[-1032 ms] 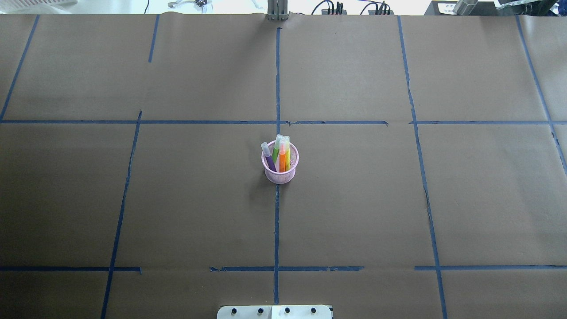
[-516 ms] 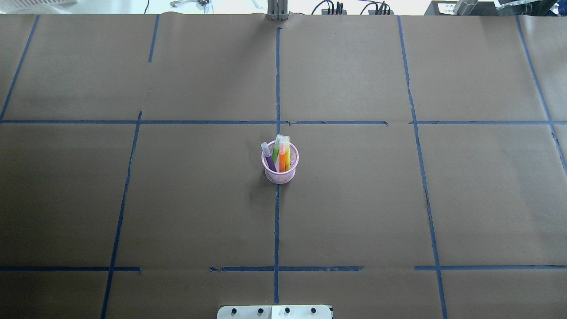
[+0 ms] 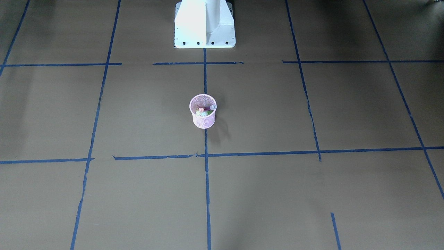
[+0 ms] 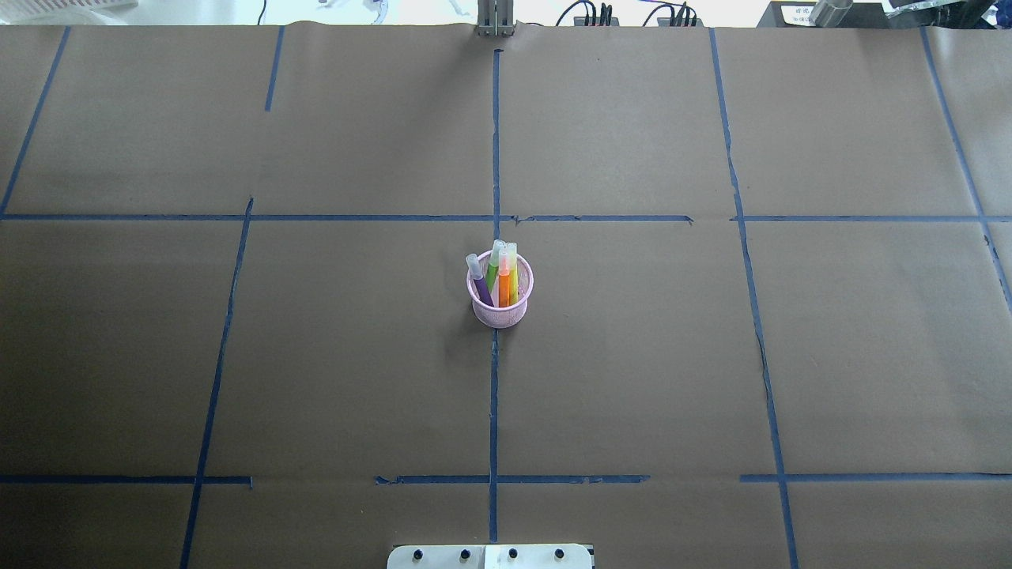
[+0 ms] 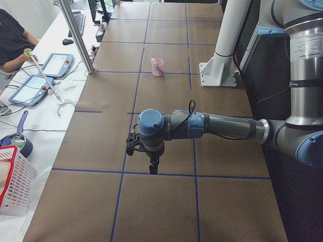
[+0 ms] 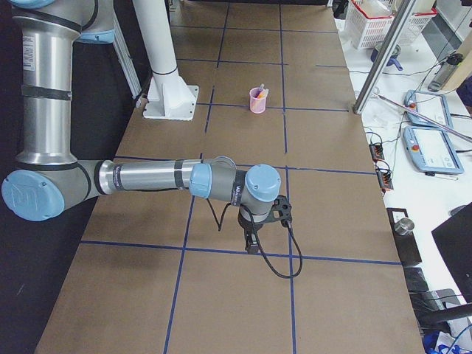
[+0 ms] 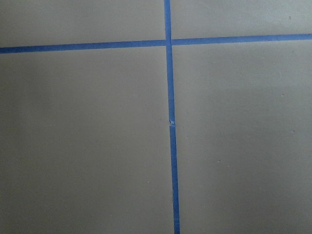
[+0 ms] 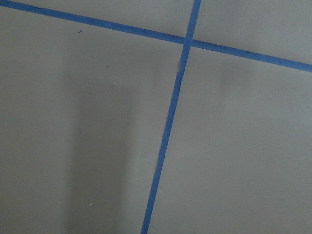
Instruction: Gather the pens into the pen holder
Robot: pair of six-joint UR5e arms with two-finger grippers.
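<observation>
The pink mesh pen holder [image 4: 500, 314] stands upright at the table's middle, on the centre tape line; it also shows in the front view [image 3: 204, 121] and both side views [image 5: 158, 67] [image 6: 257, 103]. The purple pen [image 4: 480, 284], the green pen [image 4: 493, 269] and the orange pen [image 4: 504, 288] stand inside it, caps up, with a yellow one beside the orange. My left gripper [image 5: 153, 169] and right gripper [image 6: 252, 243] hang low over bare table far from the holder, seen only in the side views; I cannot tell whether they are open or shut. Both wrist views show only paper and tape.
The robot's white base [image 3: 204, 24] stands behind the holder. Blue tape lines cross the brown paper. Off the table's far side are a metal post [image 5: 75, 35], tablets [image 5: 53, 64], a white basket [image 5: 10, 181] and an operator [image 5: 12, 40].
</observation>
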